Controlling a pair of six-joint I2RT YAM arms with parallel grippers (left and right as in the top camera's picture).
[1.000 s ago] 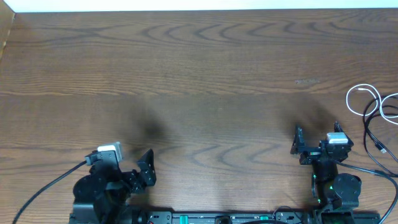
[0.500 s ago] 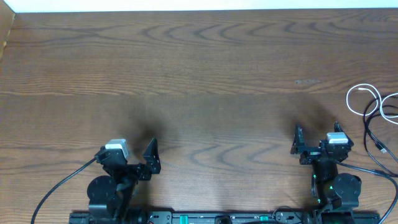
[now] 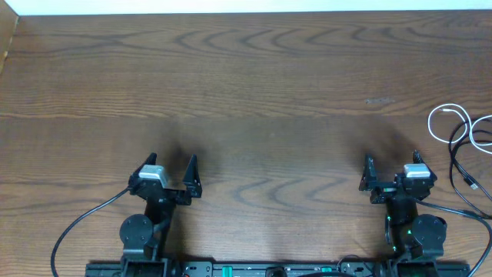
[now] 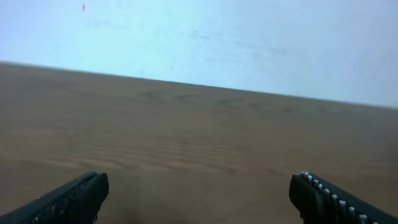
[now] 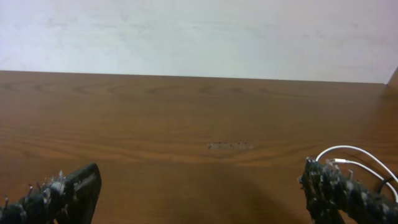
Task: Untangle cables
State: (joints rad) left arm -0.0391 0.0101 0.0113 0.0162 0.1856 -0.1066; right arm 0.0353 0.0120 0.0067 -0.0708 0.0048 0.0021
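Two cords lie at the 3 o'clock edge of the dark wood-grain table (image 3: 246, 77): the white cable (image 3: 431, 121) in a loop, with the black cable (image 3: 453, 154) crossing it and trailing toward 4 o'clock. The left gripper (image 3: 171, 165) at 7 o'clock and the right gripper (image 3: 392, 165) at 5 o'clock both stand spread, holding nothing. A pale scuff (image 3: 379, 101) marks the wood near 2 o'clock. A whitish wall (image 5: 199, 31) rises beyond the far edge.

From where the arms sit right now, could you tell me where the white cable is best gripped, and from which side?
Probably the white cable at the left arc of its loop: that part lies alone on the table, while the black cable crosses its right side. Come straight down with the right gripper, the nearer one, fingers straddling the cord.
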